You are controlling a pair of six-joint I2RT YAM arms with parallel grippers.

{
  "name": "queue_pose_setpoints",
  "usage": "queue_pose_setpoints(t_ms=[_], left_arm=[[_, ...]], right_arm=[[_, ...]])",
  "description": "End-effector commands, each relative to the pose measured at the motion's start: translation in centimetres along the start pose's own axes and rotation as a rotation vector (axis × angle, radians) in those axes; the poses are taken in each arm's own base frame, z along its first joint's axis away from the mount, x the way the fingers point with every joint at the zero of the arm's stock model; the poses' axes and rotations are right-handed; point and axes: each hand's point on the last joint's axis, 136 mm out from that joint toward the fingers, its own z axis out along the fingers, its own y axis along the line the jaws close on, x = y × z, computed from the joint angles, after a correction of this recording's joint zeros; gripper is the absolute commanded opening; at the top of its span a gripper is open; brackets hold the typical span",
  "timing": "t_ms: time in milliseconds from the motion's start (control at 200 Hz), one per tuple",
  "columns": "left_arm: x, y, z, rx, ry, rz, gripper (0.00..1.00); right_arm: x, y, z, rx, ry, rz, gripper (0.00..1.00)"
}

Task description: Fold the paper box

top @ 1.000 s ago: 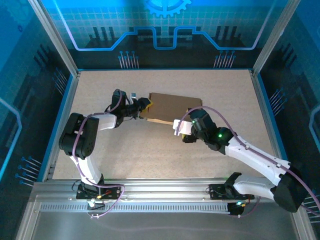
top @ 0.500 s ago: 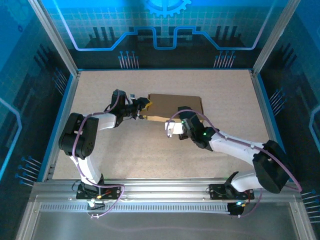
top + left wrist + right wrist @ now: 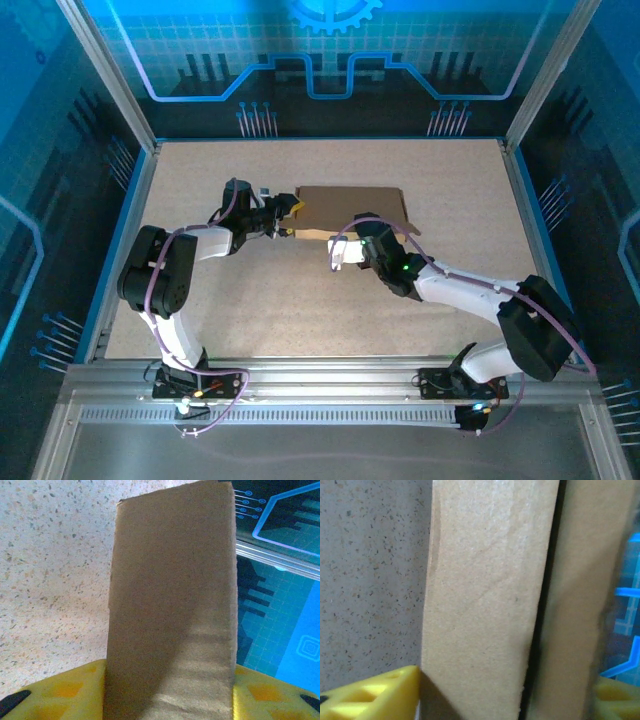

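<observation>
Folding seemed half done: paper box [image 3: 350, 212] lay nearer the table's [image 3: 250, 300] far edge, left tool [image 3: 293, 214] pinching its left flap, right tool [image 3: 348, 245] straddling the front wall, grip unclear, likely needing firm closure next.

The right arm [image 3: 470, 295] swings its elbow in from the right side of the table [image 3: 250, 300], and the right gripper [image 3: 350, 245] slides left along the near wall of the paper box [image 3: 350, 207]. Its jaws draw closer about that wall (whether they pinch it yet is unclear). A flap [image 3: 409, 228] now juts from the box's right corner.
</observation>
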Motion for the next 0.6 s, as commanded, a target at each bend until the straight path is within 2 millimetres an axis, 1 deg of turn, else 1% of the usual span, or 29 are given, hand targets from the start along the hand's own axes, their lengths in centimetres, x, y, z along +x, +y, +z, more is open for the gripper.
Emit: queue_pose_setpoints(t_ms=[0, 125, 200, 340, 495, 570, 595], left_arm=[[-0.3, -0.8, 0.0, 0.023, 0.006, -0.030, 0.43], [-0.4, -0.9, 0.0, 0.027, 0.002, -0.031, 0.43], [-0.5, -1.0, -0.1, 0.030, -0.004, -0.025, 0.46], [-0.4, -1.3, -0.4, 0.034, -0.018, -0.003, 0.61], [-0.3, -1.4, -1.1, 0.006, -0.046, 0.036, 0.72], [-0.4, -1.5, -1.8, -0.001, -0.076, 0.059, 0.76], [-0.5, -1.6, -2.0, -0.002, -0.087, 0.070, 0.80]], right_arm=[[-0.1, -0.3, 0.2, 0.001, 0.007, 0.010, 0.59], [-0.1, -0.3, 0.2, -0.007, 0.005, 0.019, 0.59], [0.0, -0.4, 0.2, -0.010, 0.009, 0.025, 0.59], [0.4, -0.8, 0.1, -0.021, 0.010, 0.048, 0.58], [1.2, -1.2, 0.1, -0.036, 0.014, 0.080, 0.57], [1.7, -1.2, 0.1, -0.053, 0.017, 0.093, 0.56], [1.9, -1.3, 0.0, -0.057, 0.017, 0.099, 0.56]])
